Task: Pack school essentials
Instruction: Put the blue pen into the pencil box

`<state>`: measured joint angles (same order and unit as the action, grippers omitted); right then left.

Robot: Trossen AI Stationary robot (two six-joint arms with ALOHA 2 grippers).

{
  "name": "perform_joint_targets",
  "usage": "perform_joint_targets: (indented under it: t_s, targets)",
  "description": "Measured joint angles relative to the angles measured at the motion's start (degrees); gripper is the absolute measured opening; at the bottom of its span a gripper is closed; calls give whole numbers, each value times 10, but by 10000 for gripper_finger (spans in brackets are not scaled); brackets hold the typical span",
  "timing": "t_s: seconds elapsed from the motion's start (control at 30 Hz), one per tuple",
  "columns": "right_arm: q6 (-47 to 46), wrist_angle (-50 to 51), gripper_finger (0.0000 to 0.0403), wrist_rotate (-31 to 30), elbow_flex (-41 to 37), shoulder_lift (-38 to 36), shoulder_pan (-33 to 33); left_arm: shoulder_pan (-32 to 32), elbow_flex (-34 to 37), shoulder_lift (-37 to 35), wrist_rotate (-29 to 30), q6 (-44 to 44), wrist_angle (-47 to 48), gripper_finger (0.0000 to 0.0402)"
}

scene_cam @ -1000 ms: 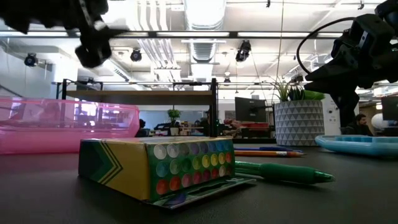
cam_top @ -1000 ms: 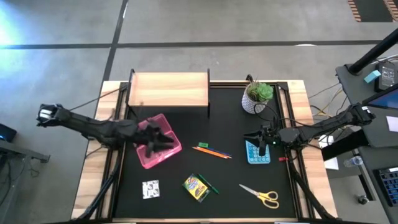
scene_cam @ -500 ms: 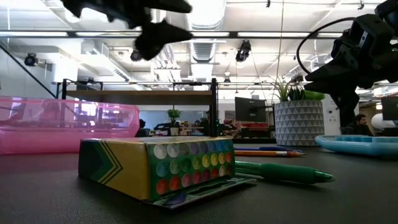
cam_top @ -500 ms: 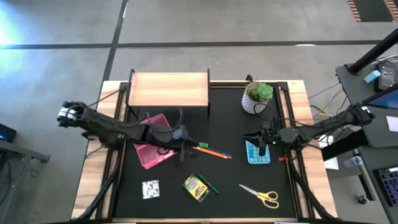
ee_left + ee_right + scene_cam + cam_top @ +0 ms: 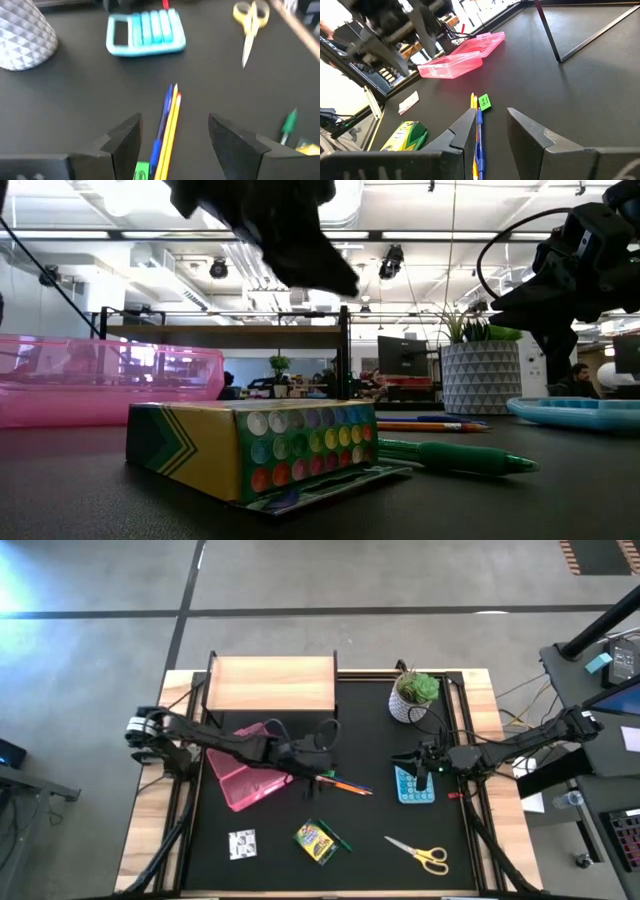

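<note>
From above, the left end effector (image 5: 318,762) hangs over the near end of the pencils (image 5: 343,783) lying mid-bench, between the pink case (image 5: 247,778) and the blue calculator (image 5: 413,785), where the right end effector (image 5: 425,762) waits. The left wrist view shows its fingers (image 5: 125,142) spread, straddling the pencils (image 5: 167,127); the right wrist view shows that arm's fingers (image 5: 462,135) parted too. Light, stiff and prone to roll, the pencils look best pinched across their middle.

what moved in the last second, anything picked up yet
Only the left arm moved: its gripper swung from over the pink case across to the pencils, fingers open on either side of them. Nothing picked up. The right gripper stayed above the blue calculator; nothing else shifted.
</note>
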<state>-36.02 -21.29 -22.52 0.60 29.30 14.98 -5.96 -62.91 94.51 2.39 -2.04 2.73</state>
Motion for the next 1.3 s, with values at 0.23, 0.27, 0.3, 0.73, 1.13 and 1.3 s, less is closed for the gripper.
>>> perform_joint_targets:
  t_s: [0.23, 0.27, 0.3, 0.73, 1.13, 1.3]
  targets:
    - [0, 0, 98, 0, 0, 0, 0, 4, -12, 60, 0, -18, 30, 212]
    - [0, 0, 98, 0, 0, 0, 0, 5, -12, 66, 0, -18, 29, 212]
    - [0, 0, 98, 0, 0, 0, 0, 5, -12, 71, 0, -18, 28, 212]
    - [0, 0, 98, 0, 0, 0, 0, 3, -12, 121, 0, -13, 23, 212]
    - [0, 0, 98, 0, 0, 0, 0, 3, -29, 157, -1, 1, -23, 212]
    - [0, 0, 98, 0, 0, 0, 0, 3, -59, 192, -1, 7, -21, 212]
